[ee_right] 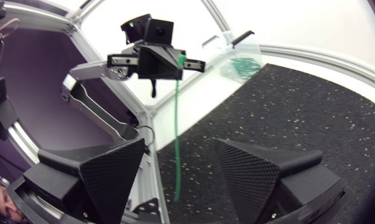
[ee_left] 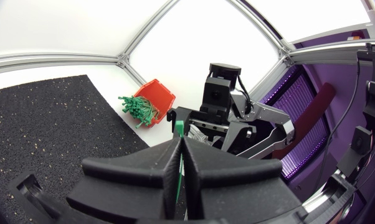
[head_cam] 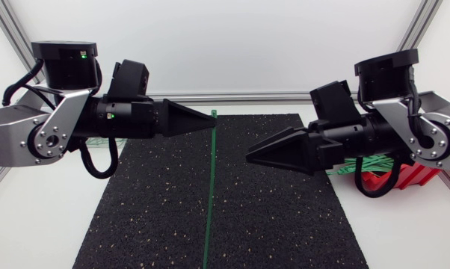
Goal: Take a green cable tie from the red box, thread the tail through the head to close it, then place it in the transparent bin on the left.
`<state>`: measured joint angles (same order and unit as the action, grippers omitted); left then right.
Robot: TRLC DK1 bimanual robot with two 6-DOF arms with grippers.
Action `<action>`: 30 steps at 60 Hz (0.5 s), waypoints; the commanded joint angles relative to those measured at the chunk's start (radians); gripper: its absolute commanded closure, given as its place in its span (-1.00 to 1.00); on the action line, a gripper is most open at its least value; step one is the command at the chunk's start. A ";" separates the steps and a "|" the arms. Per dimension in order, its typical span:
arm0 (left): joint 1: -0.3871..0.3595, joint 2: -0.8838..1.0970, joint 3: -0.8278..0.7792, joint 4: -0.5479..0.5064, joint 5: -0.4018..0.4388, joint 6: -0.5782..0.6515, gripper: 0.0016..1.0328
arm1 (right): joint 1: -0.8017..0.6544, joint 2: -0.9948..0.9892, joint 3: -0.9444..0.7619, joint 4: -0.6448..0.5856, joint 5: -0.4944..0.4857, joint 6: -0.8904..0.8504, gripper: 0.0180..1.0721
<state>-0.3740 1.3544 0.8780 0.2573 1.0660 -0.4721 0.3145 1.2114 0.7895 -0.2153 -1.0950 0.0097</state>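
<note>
**Head view**
- Left pincer [head_cam: 210, 118], matte black, two wedge fingers: pressed together on the head end of one long green plastic cable tie [head_cam: 209, 194].
- The tie hangs down from the fingertips, over the black speckled rubber mat [head_cam: 285, 224].
- Right pincer [head_cam: 249, 158], same make: near the hanging tie and apart from it. Its tips point toward the left pincer and sit a little lower. Its spread cannot be told from this side-on angle.
- Red plastic box [head_cam: 404, 178]: behind the right pincer, partly under that arm. A bundle of spare green ties [head_cam: 359, 166] pokes out over its edge.

**Left wrist view**
- Left pincer [ee_left: 180, 144]: fingers closed flat against each other, with the cable tie [ee_left: 179, 129] clamped between them. Its square head stands just proud of the tips.
- Right arm [ee_left: 262, 124]: straight ahead of the tips, facing them.
- Red plastic box [ee_left: 159, 94]: ahead and off to one side of the fingers, well apart. The spare green ties [ee_left: 137, 107] fan out of its mouth onto the white table.

**Right wrist view**
- Right pincer [ee_right: 180, 146]: fingers spread wide, nothing between them touching either pad.
- Cable tie [ee_right: 177, 124]: ahead of the gap, hanging from the left pincer [ee_right: 182, 62], which is clamped on its head.
- Transparent plastic bin [ee_right: 240, 57]: far ahead, beyond the left pincer, at the mat's far side. Green ties lie inside it
</note>
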 commanded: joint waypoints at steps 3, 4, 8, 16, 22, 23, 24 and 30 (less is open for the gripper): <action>0.052 -0.017 0.049 -0.015 0.043 -0.011 0.92 | -0.009 -0.007 0.080 -0.226 0.096 -0.387 -0.92; 0.060 -0.017 0.053 -0.018 0.045 -0.010 0.92 | -0.011 -0.007 0.083 -0.246 0.106 -0.416 -0.92; 0.090 -0.011 0.073 -0.039 0.063 0.009 0.92 | -0.029 -0.013 0.088 -0.280 0.159 -0.459 -0.92; 0.133 0.000 0.107 -0.113 0.072 0.079 0.92 | -0.061 -0.007 0.132 -0.463 0.268 -0.617 -0.92; 0.155 0.011 0.127 -0.165 0.072 0.130 0.92 | -0.051 -0.006 0.152 -0.521 0.386 -0.648 -0.91; 0.161 0.012 0.128 -0.168 0.072 0.135 0.92 | -0.048 -0.004 0.154 -0.533 0.402 -0.654 -0.91; 0.164 0.014 0.130 -0.171 0.072 0.138 0.92 | -0.045 -0.003 0.155 -0.542 0.417 -0.660 -0.91; 0.182 0.020 0.144 -0.191 0.077 0.147 0.92 | -0.022 -0.006 0.137 -0.550 0.474 -0.682 -0.91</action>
<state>-0.2089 1.3560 0.9833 0.0776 1.1255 -0.3573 0.2752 1.2098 0.9226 -0.7422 -0.6437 -0.6209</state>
